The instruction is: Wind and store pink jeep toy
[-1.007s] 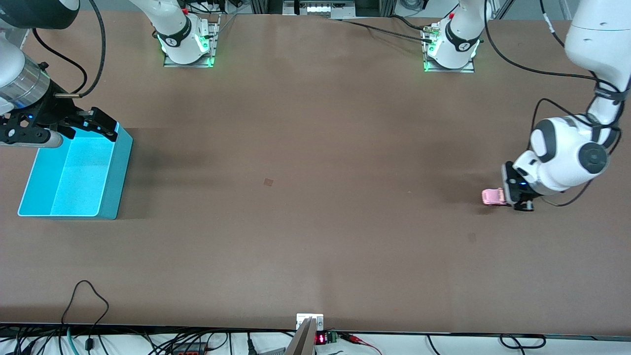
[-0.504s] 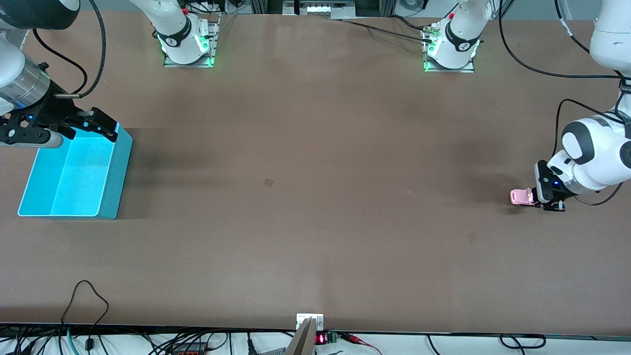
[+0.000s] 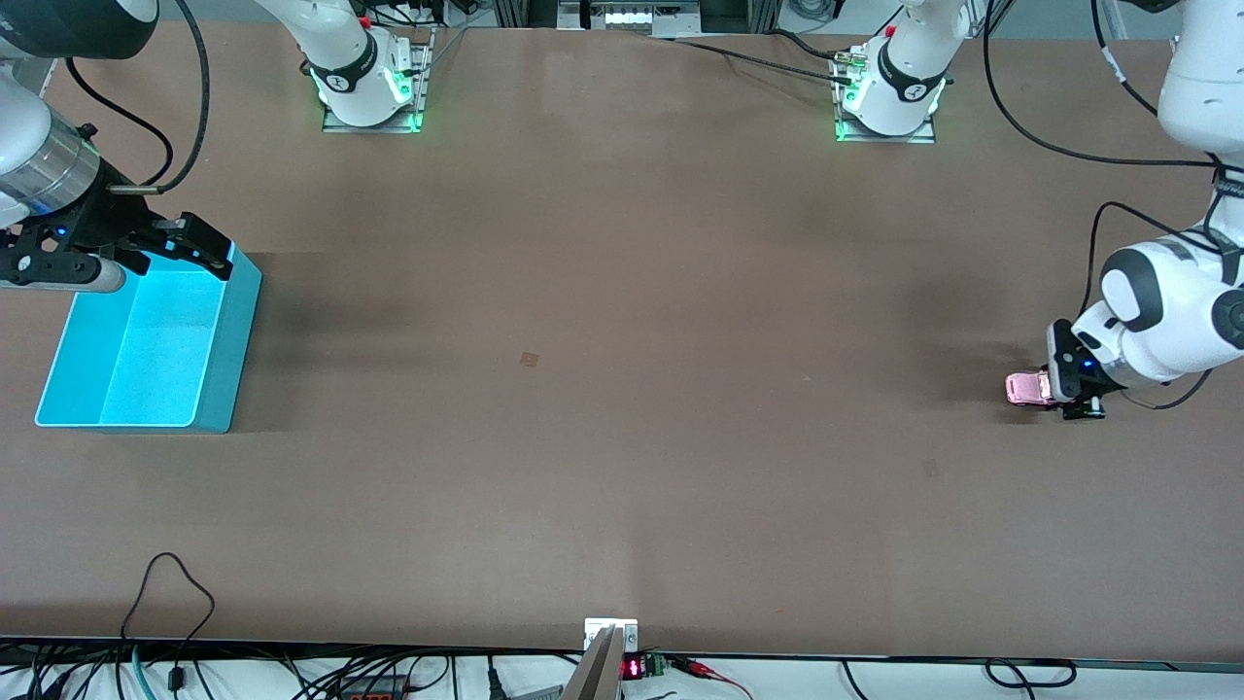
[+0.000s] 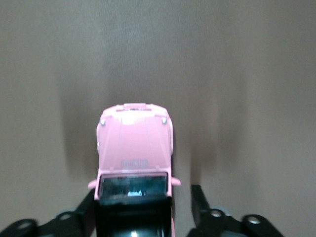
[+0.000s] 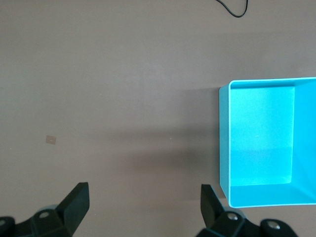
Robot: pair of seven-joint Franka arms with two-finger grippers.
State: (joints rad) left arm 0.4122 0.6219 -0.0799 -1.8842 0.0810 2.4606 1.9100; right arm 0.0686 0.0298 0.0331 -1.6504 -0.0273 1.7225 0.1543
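The pink jeep toy [image 3: 1025, 389] stands on the table at the left arm's end. My left gripper [image 3: 1061, 387] is low at its black rear. In the left wrist view the jeep [image 4: 133, 143] points away from the camera, and its rear sits between the jaws of the left gripper [image 4: 143, 200]. One finger [image 4: 88, 202] touches its side. The other finger [image 4: 198, 197] stands off with a strip of table showing between. My right gripper [image 3: 180, 251] waits open and empty over the blue bin's farther corner, and it also shows in the right wrist view [image 5: 143, 197].
An open, empty blue bin [image 3: 228, 340] stands at the right arm's end of the table and also shows in the right wrist view [image 5: 224, 143]. A small tan mark [image 3: 529, 359] lies on the brown tabletop. Cables run along the table's near edge.
Over the last second my left gripper and the jeep slid together toward the left arm's end of the table. In the last half second they have hardly moved. The right arm has not moved.
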